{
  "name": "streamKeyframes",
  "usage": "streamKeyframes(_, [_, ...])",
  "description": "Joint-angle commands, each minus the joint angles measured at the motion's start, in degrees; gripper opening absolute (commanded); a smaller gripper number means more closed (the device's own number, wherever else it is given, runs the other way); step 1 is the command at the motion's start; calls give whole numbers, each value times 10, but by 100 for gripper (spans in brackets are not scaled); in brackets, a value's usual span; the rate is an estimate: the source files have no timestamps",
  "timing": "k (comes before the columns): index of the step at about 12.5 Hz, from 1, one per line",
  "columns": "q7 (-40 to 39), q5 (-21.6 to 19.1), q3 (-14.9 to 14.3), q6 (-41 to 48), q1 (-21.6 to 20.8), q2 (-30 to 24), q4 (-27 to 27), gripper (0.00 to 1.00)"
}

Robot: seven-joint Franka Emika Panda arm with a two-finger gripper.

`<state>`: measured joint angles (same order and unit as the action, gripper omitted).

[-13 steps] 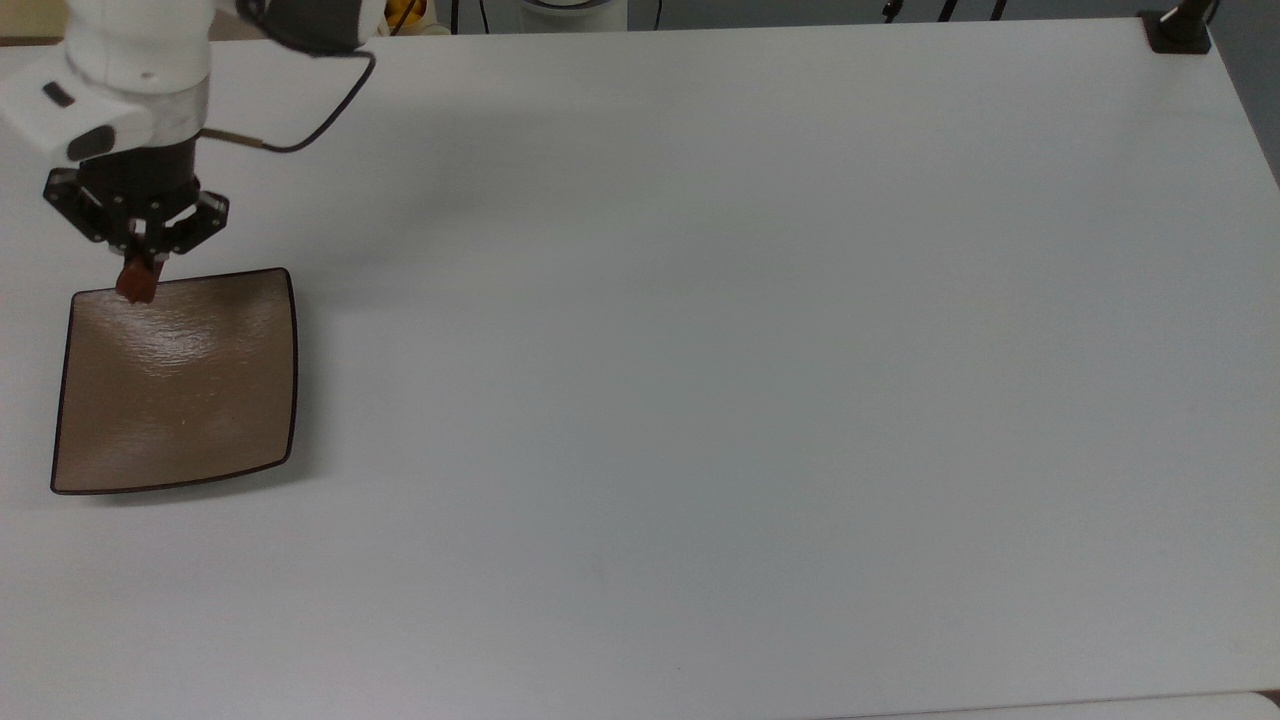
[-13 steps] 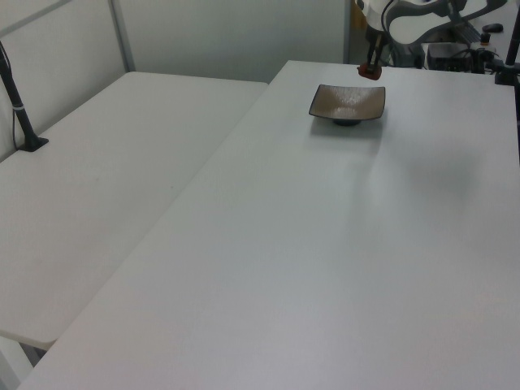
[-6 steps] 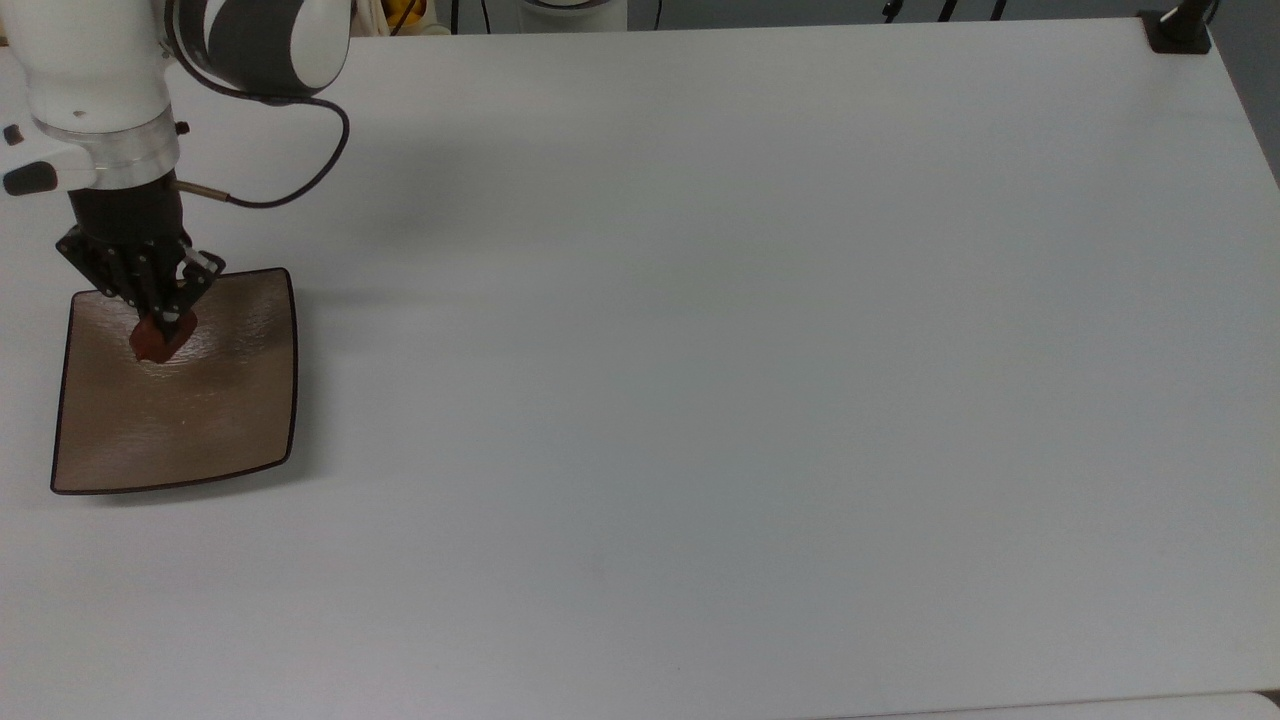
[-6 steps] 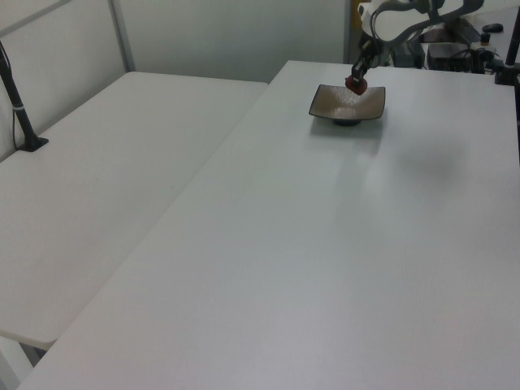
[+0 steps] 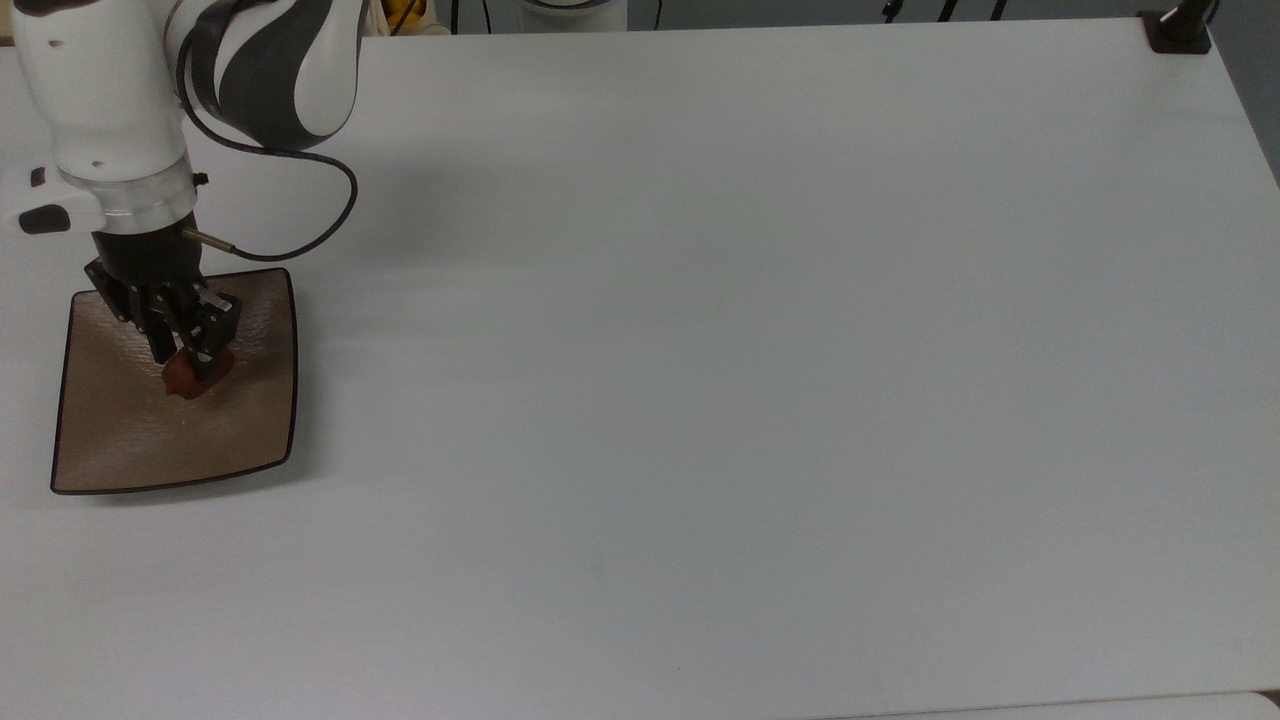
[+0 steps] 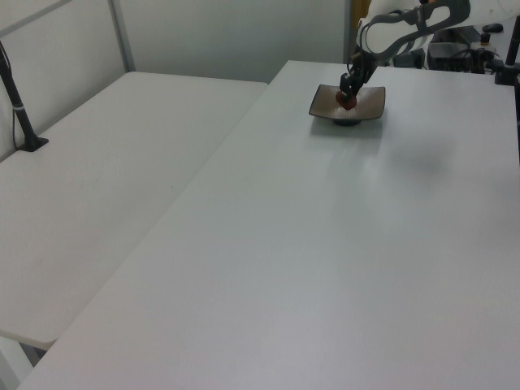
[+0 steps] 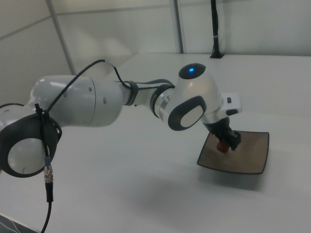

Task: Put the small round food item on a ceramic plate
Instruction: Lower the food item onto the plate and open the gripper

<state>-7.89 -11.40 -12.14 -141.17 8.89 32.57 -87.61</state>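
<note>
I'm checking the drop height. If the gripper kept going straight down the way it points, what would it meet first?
Most likely the ceramic plate: the gripper, opening around the small round food item, points down over its middle.

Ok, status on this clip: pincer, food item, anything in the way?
Pincer opening around small glossy reddish-brown round food item, releasing it. Item low over middle of square tan-brown ceramic plate; contact unclear. White table around plate bare, nothing in the way.

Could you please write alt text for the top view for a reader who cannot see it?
A white robot arm's black gripper opens to release a small glossy reddish-brown food lump over a square tan-brown ceramic plate near the top view's left edge of a white table.
</note>
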Motion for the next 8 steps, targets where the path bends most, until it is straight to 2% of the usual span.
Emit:
streamKeyframes(1, [4,13,2,-8,1,5,9,100])
streamKeyframes(8, [5,27,2,-5,1,4,9,100])
